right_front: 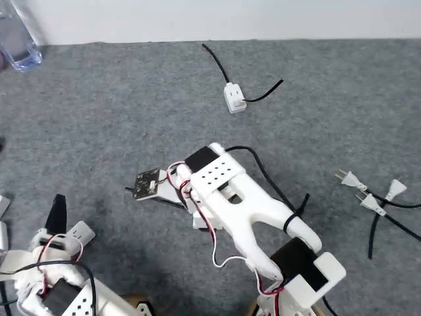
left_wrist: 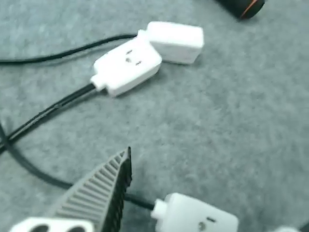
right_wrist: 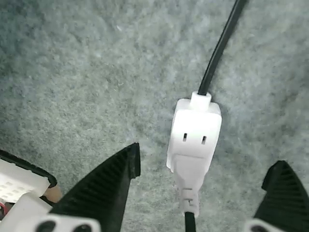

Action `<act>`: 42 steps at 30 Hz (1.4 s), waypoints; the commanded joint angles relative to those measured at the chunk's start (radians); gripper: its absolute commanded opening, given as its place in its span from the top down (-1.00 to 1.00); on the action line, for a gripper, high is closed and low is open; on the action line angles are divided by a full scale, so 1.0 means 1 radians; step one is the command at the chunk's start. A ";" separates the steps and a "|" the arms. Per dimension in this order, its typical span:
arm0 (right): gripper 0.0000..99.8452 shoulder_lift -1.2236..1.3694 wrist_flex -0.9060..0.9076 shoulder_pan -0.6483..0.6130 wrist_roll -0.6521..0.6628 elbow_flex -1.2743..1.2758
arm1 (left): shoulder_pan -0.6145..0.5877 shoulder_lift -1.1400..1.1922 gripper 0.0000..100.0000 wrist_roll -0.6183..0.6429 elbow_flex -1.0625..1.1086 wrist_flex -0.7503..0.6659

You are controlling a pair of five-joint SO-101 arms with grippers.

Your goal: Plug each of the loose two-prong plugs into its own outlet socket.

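My R arm [right_front: 243,197] stretches from its base at lower right of the high view toward the middle, links nearly flat. R gripper [right_wrist: 206,158] points down, jaws spread wide apart. My L arm [right_front: 59,293] sits folded at lower left, w/ L gripper [right_front: 58,216] held low, pointing away from its base.

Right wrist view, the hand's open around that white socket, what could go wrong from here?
The right hand straddles the white socket, not a loose plug; closing may pick the wrong piece. Lifting it could tug its black cord. The loose plugs lie apart, with crossed cords that may snag.
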 commanded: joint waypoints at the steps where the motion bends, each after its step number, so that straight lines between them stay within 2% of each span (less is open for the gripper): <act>1: 0.23 -0.027 -0.010 0.004 -0.011 -0.031 | -0.012 -0.005 -0.13 -0.048 -0.007 0.026; 10: 0.23 0.122 -0.147 0.031 -0.005 0.031 | -0.015 -0.005 -0.13 -0.078 -0.007 0.060; 19: 0.25 0.171 -0.166 0.045 0.020 0.031 | -0.014 -0.005 -0.13 -0.078 -0.007 0.064; 22: 0.47 0.185 -0.166 0.068 0.023 0.028 | -0.012 -0.005 -0.13 -0.078 -0.007 0.064; 26: 1.00 0.200 -0.166 0.088 0.023 0.026 | -0.011 -0.005 -0.13 -0.078 -0.007 0.064; 28: 0.91 0.200 -0.166 0.094 0.025 0.029 | -0.011 -0.005 -0.13 -0.078 -0.007 0.064; 31: 1.00 0.199 -0.166 0.094 0.058 0.031 | -0.011 -0.005 -0.13 -0.078 -0.007 0.064; 42: 0.98 0.183 -0.177 0.097 0.069 0.017 | -0.011 -0.005 -0.13 -0.078 -0.007 0.064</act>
